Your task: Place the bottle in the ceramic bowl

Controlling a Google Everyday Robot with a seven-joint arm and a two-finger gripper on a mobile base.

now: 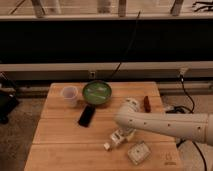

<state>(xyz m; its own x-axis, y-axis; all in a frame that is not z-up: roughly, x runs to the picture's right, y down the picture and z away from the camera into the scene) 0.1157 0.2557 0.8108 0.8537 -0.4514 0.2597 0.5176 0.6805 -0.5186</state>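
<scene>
One small white bottle (pixel 112 141) lies on the tabletop (pixel 60 135) near six o'clock of the glossy green ceramic bowl (pixel 97 92), at the gripper (pixel 121 135), whose hold cannot be told. Probably light, rigid, slippery: grasp mid-body.

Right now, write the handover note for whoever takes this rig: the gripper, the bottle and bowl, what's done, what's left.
The gripper is low over the front middle of the table, at the upper end of the bottle. A firm grasp cannot be confirmed.
The bottle lies tilted on the wood, just left of the white packet.
The ceramic bowl sits at the back of the table, right of the cup, and the bottle is not in it.
Done: the gripper is at the bottle.
Left: secure the grasp, lift, carry it back past the black phone and release it in the bowl.
</scene>
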